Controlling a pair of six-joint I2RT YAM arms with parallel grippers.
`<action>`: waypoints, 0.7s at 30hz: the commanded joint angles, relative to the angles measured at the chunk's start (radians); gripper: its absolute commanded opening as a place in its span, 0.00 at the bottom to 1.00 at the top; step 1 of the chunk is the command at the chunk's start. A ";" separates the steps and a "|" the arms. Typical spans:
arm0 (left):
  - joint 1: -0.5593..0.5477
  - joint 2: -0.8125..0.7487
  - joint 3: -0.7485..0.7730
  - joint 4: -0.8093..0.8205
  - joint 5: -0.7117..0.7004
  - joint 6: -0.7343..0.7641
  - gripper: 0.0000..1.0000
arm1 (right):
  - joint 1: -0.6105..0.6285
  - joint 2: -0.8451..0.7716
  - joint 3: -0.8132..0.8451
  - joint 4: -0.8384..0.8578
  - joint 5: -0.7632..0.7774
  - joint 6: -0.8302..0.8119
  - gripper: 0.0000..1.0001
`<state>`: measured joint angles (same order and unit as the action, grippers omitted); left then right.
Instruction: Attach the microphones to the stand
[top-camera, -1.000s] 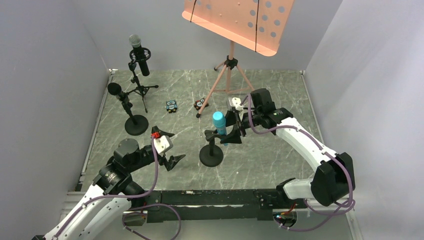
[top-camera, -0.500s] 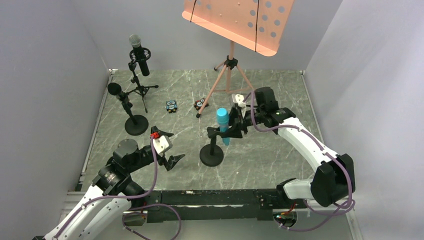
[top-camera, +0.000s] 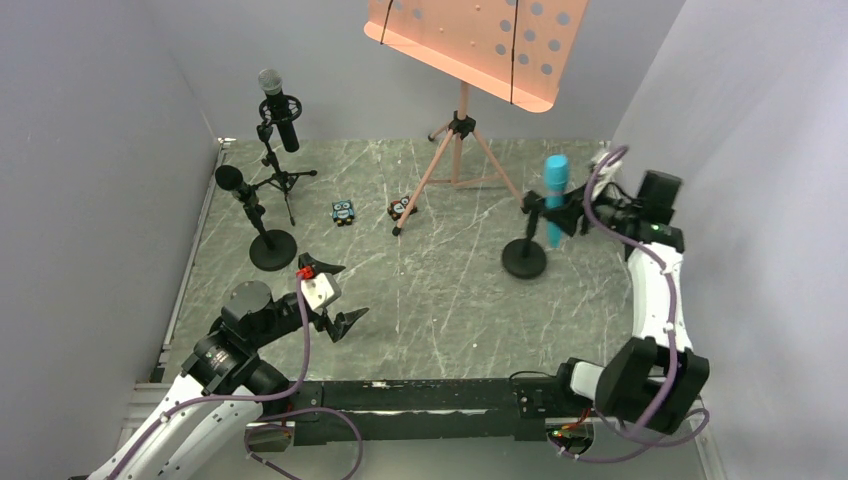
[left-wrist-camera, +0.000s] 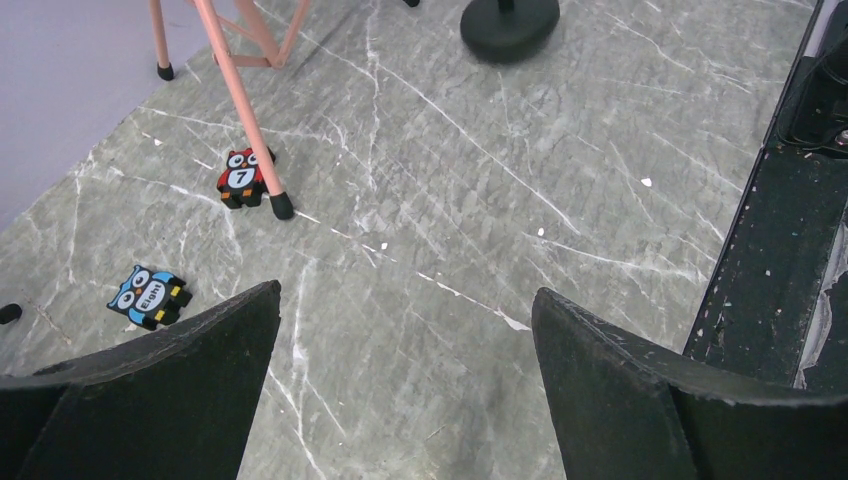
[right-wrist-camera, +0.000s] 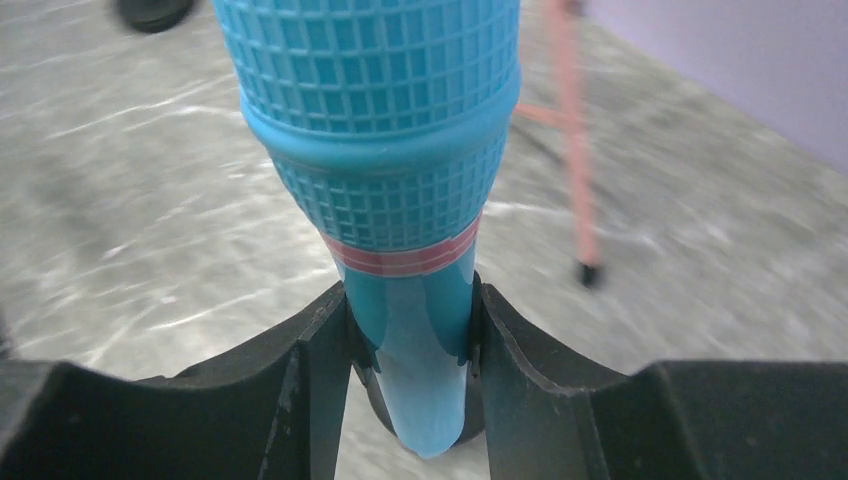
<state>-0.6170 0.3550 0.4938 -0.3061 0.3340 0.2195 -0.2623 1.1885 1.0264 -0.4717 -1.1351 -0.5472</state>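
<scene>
Black fingers (right-wrist-camera: 310, 360) of the right gripper (right-wrist-camera: 410, 335) are clamped on either side of the turquoise microphone (right-wrist-camera: 370, 130), on the smooth body just below the red band under its gridded head. This microphone stands at the far right of the table (top-camera: 450, 300), and it appears to sit in the clip (top-camera: 533, 205) of the round-base stand (top-camera: 524, 258). Whether the clip has fully seated cannot be told. Its long axis is close to upright: head up, tail down toward the stand's base.

The left gripper (left-wrist-camera: 405, 380) hangs over the near left of the table with its jaws spread wide, holding nothing.

Farther out, at the left:
- The black microphone (top-camera: 232, 180) rests in a second round-base stand (top-camera: 272, 250), tilted, head up and to the far left.
- The silver-mesh microphone (top-camera: 280, 110) rests in the tripod stand (top-camera: 282, 180), nearly upright, head up.

Judged progress: all three microphones look mounted. What remains is to release the turquoise one and confirm that it holds by itself.
</scene>
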 joint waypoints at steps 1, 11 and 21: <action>-0.004 -0.010 0.002 0.009 -0.009 -0.005 0.99 | -0.194 0.062 0.075 0.266 0.077 0.136 0.24; -0.004 -0.022 0.000 0.007 -0.018 -0.004 0.99 | -0.286 0.252 0.117 0.748 0.299 0.403 0.24; -0.004 -0.017 0.003 0.006 -0.013 0.003 0.99 | -0.285 0.343 0.084 0.828 0.270 0.446 0.36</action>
<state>-0.6170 0.3420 0.4938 -0.3172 0.3302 0.2199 -0.5484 1.5536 1.0767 0.2321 -0.8387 -0.1104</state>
